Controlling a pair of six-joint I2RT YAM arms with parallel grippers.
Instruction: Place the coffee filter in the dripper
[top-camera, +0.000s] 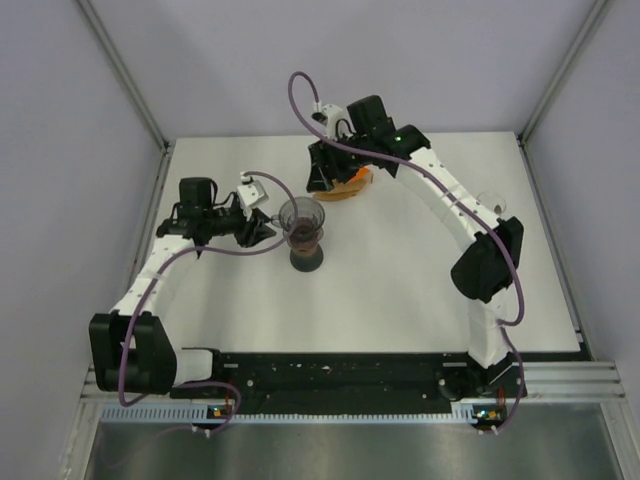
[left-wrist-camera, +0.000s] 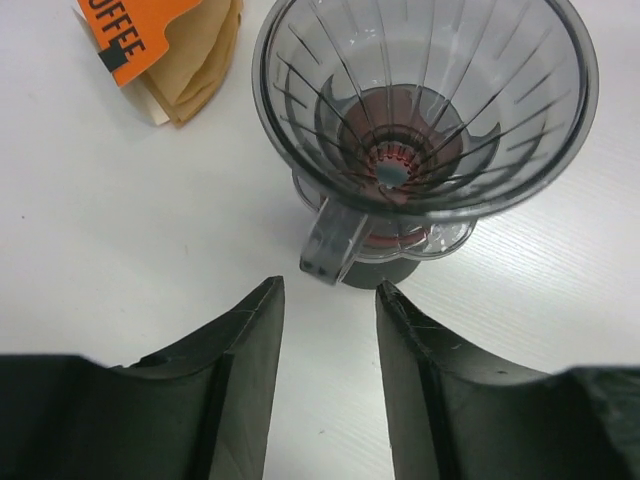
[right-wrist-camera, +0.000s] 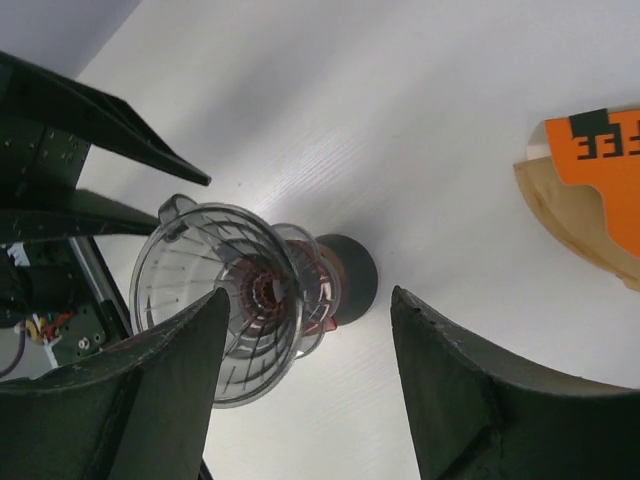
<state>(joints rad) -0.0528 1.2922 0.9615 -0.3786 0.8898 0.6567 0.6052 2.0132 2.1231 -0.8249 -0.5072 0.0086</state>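
Note:
The clear ribbed dripper stands on a dark stand left of the table's middle; it shows empty in the left wrist view and the right wrist view. The pack of brown coffee filters with an orange label lies behind it, also in the left wrist view and the right wrist view. My left gripper is open and empty just left of the dripper, facing its handle. My right gripper is open and empty, hovering at the filter pack's left side.
A small clear object lies near the right arm at the table's right. The table is white, with grey enclosure walls and metal frame posts around it. The arms' bases sit at the near edge.

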